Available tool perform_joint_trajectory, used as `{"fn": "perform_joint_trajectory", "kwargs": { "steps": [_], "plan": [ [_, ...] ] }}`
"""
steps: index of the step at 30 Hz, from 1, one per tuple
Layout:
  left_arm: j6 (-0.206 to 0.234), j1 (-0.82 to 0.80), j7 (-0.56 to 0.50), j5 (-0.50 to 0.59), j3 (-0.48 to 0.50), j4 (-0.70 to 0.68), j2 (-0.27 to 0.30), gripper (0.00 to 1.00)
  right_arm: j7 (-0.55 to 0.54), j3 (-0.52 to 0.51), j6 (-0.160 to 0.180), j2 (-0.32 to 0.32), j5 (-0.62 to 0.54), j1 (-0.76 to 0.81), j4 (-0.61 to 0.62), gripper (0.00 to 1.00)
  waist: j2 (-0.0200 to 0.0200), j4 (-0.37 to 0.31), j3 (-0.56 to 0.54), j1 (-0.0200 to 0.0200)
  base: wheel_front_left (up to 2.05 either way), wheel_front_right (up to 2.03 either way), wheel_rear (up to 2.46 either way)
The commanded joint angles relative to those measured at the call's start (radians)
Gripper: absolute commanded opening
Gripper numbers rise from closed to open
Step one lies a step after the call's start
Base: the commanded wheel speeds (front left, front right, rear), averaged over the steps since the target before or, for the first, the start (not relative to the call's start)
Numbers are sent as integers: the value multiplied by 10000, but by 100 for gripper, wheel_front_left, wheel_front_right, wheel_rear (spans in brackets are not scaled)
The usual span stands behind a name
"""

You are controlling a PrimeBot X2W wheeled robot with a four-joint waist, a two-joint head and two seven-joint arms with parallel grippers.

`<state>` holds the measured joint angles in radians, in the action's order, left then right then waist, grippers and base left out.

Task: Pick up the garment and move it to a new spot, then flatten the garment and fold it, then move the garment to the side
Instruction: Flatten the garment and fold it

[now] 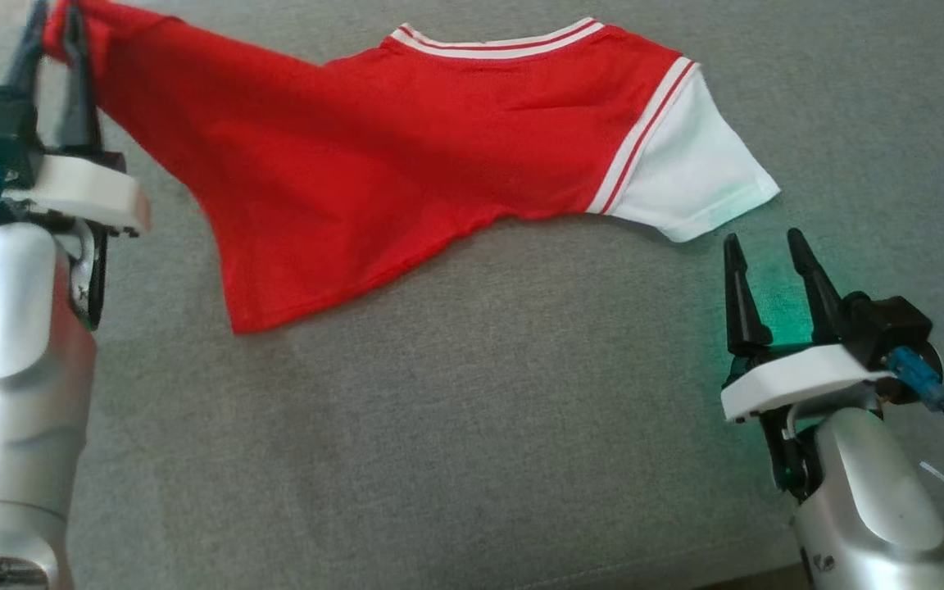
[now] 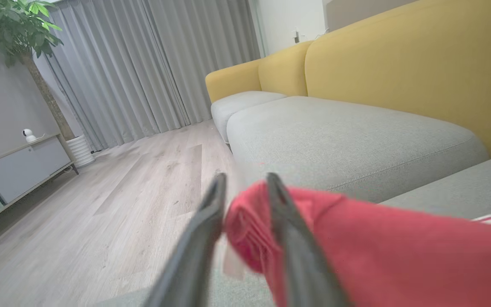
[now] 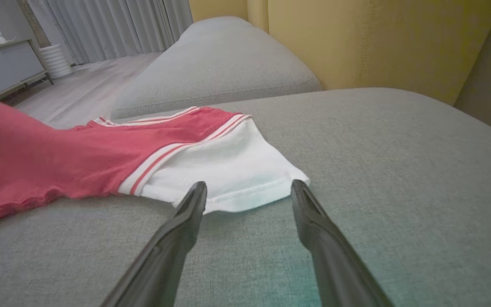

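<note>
My left jaws have a raised, bunched red corner between them; whether they are clamped or slack I cannot tell. My right jaws stand wide apart and empty, just short of the white sleeve [image 3: 228,170]. The garment [image 1: 406,164] sprawls on the grey sofa cushion [image 1: 472,426]. It looks light and limp, best pinched at the hems.

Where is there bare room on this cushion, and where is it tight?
Free: the broad near stretch of the grey fabric sofa cushion, this side of the red white-trimmed jersey; also right of its white sleeve. Crowded: far left, where the left gripper holds the jersey raised, and at the open right gripper by the sleeve.
</note>
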<state>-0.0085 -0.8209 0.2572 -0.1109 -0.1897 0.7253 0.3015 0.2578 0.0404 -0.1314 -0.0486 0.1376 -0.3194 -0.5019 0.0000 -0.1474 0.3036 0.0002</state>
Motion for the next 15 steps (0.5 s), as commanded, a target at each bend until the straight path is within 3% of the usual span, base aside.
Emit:
{"fn": "perform_joint_trajectory", "kwargs": {
  "steps": [1,7,15],
  "plan": [
    [144,-355,46,47,415,-126,453,100,40,271,7,-17,98,-160,384,100,0,-44,-75,-2,0,0,0],
    [532,560,46,-193,829,-541,-150,100,40,279,7,-17,307,26,807,100,0,75,-553,-2,0,0,0],
    [449,3162,46,-295,1256,-2154,-1168,100,40,285,7,-16,290,424,818,100,0,482,-1348,-2,0,0,0]
  ]
}}
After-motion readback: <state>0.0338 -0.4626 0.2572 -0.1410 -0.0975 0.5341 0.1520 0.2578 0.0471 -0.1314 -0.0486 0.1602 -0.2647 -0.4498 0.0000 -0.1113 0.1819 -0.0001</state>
